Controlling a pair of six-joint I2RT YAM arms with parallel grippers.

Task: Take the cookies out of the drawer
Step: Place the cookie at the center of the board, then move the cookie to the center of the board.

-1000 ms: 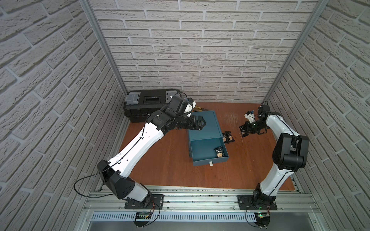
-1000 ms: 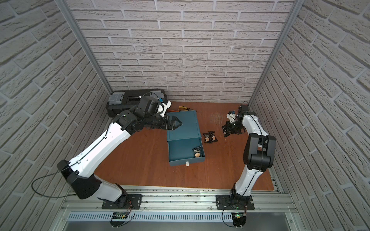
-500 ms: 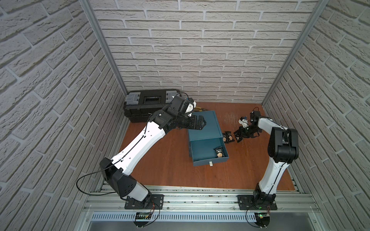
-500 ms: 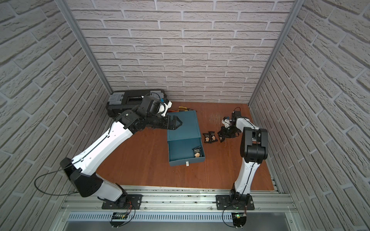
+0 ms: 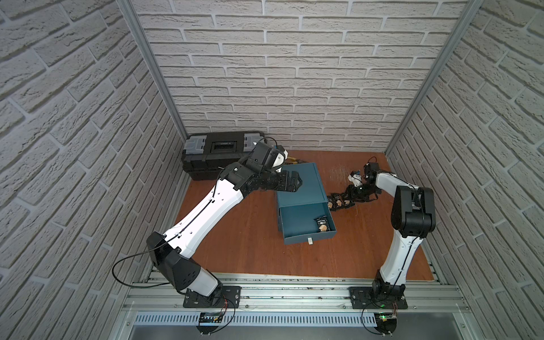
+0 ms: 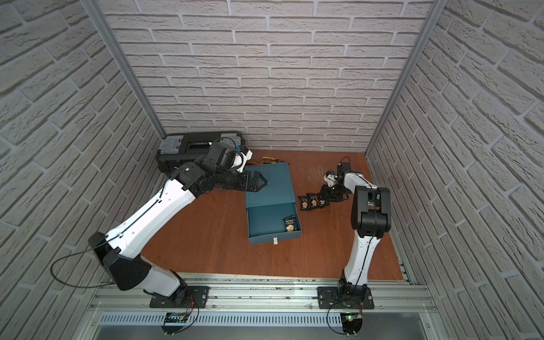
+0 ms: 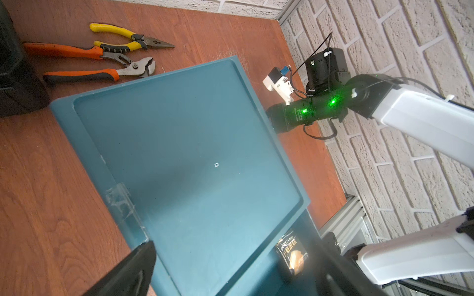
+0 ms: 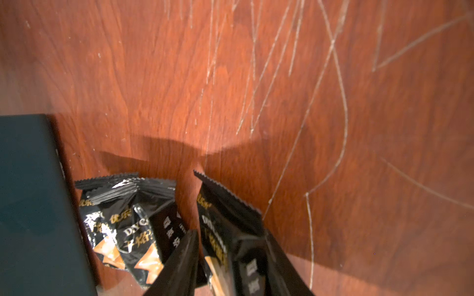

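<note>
Cookies in black wrappers lie in two places: one packet (image 5: 322, 224) sits inside the open drawer (image 5: 306, 221), in its front corner on the side toward the right arm, and a small cluster of packets (image 5: 336, 202) lies on the table (image 5: 250, 235) just beside the blue cabinet's (image 5: 303, 184) right wall. In the right wrist view two overlapping packets (image 8: 123, 225) rest flat against the cabinet's side, and a third packet (image 8: 225, 223) stands tilted between the right gripper's fingers (image 8: 179, 261). The right gripper (image 5: 350, 197) is low at the end of the cluster, its jaws partly spread with that packet between them; whether they press it or have let it go cannot be told. The left gripper (image 5: 295, 185) hovers over the cabinet's top near its left edge, jaws spread wide and holding nothing; the left wrist view shows the top panel (image 7: 189, 153) bare between the fingers (image 7: 128, 269), with the drawer packet (image 7: 292, 253) visible below. Two pliers (image 7: 102, 53), orange- and yellow-handled, lie on the table behind the cabinet, next to a black toolbox (image 5: 217, 153) in the far left corner
</note>
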